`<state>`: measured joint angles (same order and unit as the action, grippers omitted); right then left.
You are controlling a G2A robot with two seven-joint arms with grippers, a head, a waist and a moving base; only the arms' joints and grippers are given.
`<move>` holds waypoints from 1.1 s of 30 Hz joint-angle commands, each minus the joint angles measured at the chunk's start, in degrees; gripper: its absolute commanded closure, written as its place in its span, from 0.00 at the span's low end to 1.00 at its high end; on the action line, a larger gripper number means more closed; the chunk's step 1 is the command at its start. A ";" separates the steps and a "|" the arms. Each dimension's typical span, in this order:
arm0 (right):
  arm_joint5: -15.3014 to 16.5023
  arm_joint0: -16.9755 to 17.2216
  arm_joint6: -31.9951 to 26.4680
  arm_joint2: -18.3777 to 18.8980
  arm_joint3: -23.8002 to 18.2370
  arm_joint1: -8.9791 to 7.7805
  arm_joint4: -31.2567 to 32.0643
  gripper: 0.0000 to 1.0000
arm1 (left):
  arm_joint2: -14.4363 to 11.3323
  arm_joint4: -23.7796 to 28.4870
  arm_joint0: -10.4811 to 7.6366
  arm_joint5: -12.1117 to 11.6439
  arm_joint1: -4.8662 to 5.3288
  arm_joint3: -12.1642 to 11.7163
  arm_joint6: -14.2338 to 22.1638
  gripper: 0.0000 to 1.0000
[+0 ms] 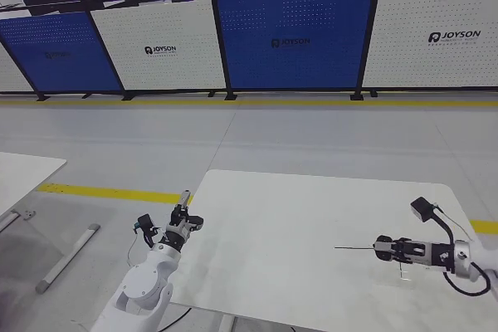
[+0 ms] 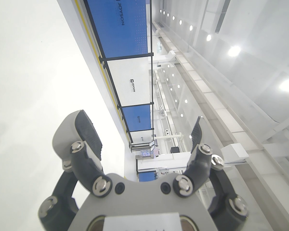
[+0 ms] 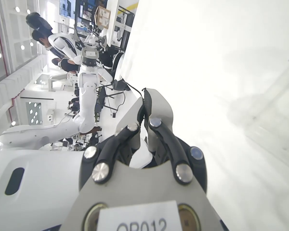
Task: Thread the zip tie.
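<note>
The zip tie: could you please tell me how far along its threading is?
Done: the zip tie is off the table, pinched in the shut right gripper. In hand: it sticks out straight, with no loop. Remaining: the threading; the left gripper is open and empty at the opposite edge.

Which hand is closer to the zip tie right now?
Right. The right hand is shut on one end of the zip tie, above the table. The left hand is open at the table's opposite edge, well apart from it.
</note>
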<state>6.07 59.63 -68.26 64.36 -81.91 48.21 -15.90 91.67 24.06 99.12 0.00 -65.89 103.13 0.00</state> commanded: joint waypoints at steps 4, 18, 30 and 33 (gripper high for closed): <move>0.95 -6.19 -0.57 -9.87 6.70 3.42 -1.97 1.00 | 0.00 0.00 0.00 0.00 0.00 0.00 0.00 0.00; 0.95 -6.19 -0.57 -9.87 6.70 3.42 -1.97 1.00 | 0.00 0.00 0.00 0.00 0.00 0.00 0.00 0.00; 10.45 -4.29 11.26 -10.01 -0.42 3.69 11.68 1.00 | 0.00 0.00 0.00 0.00 0.00 0.00 0.00 0.00; 10.45 -4.29 11.26 -10.01 -0.42 3.69 11.68 1.00 | 0.00 0.00 0.00 0.00 0.00 0.00 0.00 0.00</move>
<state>16.48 55.33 -57.02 54.33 -82.32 51.90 -4.17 91.67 24.06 99.12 0.00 -65.89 103.13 0.00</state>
